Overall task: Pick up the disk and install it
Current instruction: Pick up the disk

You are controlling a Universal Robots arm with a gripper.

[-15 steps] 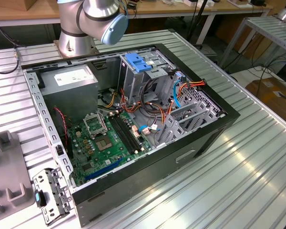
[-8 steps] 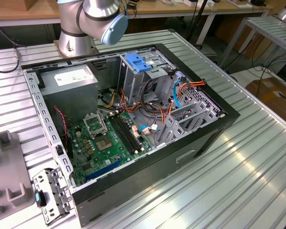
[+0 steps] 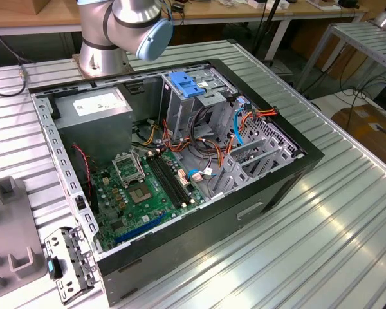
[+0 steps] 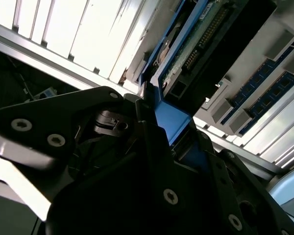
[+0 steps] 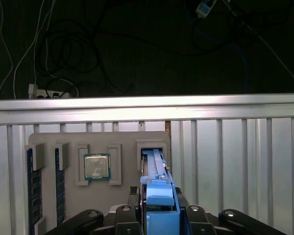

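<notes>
Gripper (image 5: 159, 205) is clamped on the disk (image 5: 153, 166), jaws pinching its blue carrier rail (image 4: 171, 117); the drive stands on edge at a slot in the grey fixture plate (image 5: 122, 142), beside a processor chip (image 5: 97, 166) and memory sticks (image 5: 34, 181); its circuit board (image 4: 201, 44) faces out in the second wrist view; rigid, fairly hefty and shock-sensitive, I'd judge; grip the rails, never the board; the open computer case (image 3: 180, 254) sits on the table.

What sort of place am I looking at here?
Most likely a robotics lab or workshop set up for computer assembly: a robot arm stands on a ribbed metal table beside an open computer case, and a grey tray holds a processor chip.
</notes>
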